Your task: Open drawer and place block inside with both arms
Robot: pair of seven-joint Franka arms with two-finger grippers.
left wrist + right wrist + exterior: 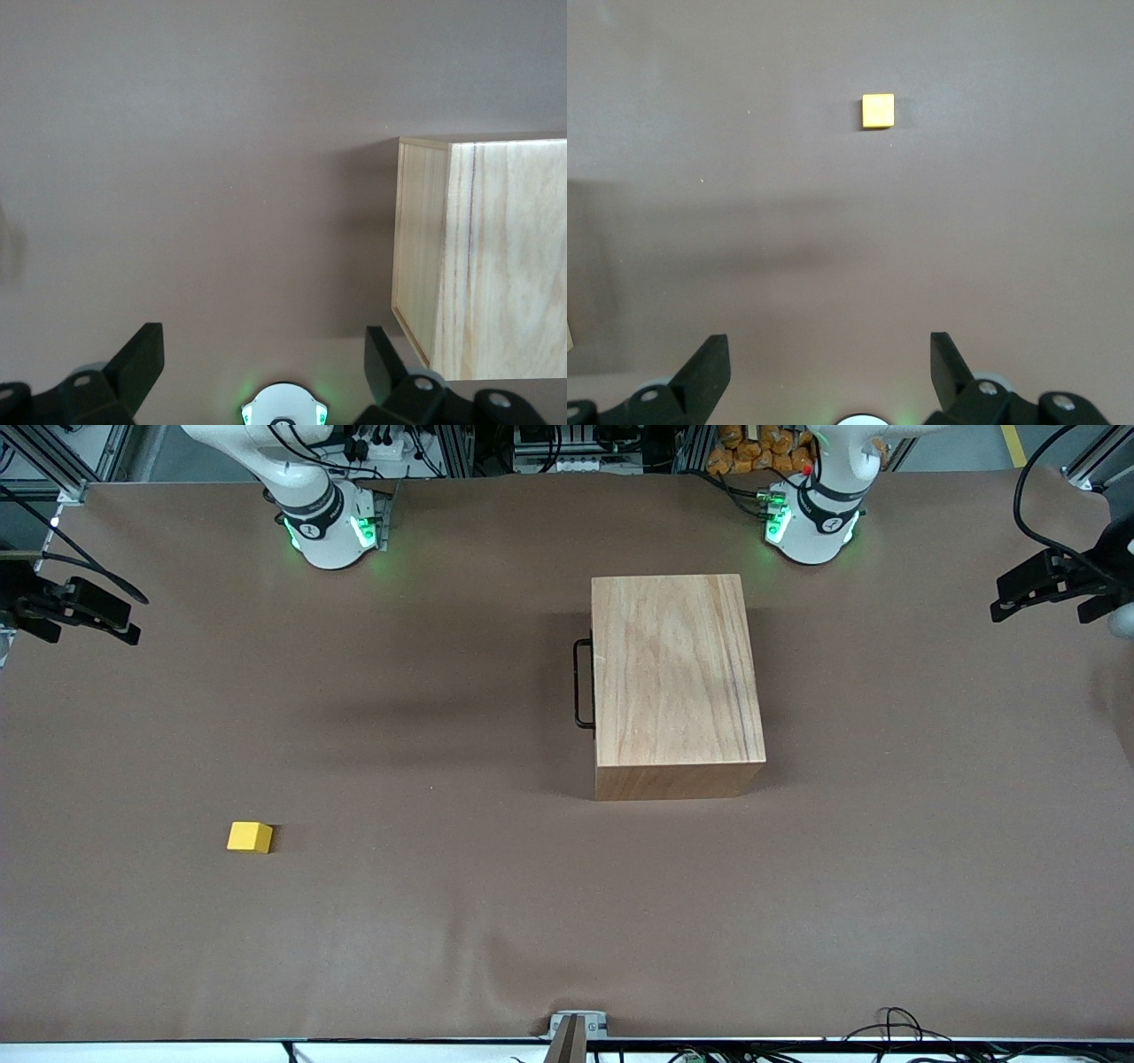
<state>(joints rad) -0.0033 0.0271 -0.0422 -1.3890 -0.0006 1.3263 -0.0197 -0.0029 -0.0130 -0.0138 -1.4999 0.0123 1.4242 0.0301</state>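
**Both arms raised, drawer shut, block on the table**

Front view: the wooden box (675, 684) stands on the brown table (443, 939), nearer the left arm's base (813, 524) than the right arm's base (332, 530). The drawer is pushed fully in; only its thin black handle (582, 683) shows, on the side of the box facing the right arm's end of the table. The yellow block (250, 837) lies alone on the table toward the right arm's end, well apart from the box and nearer the camera than it. The left gripper (1050, 584) hangs at the left arm's edge of the table, the right gripper (75, 609) at the right arm's edge.

Left wrist view: the left gripper (264, 354) is spread wide and holds nothing, up above bare table beside the box (483, 257).

Right wrist view: the right gripper (829, 352) is likewise spread wide and empty, over bare table, with the block (878, 111) lying apart from it.
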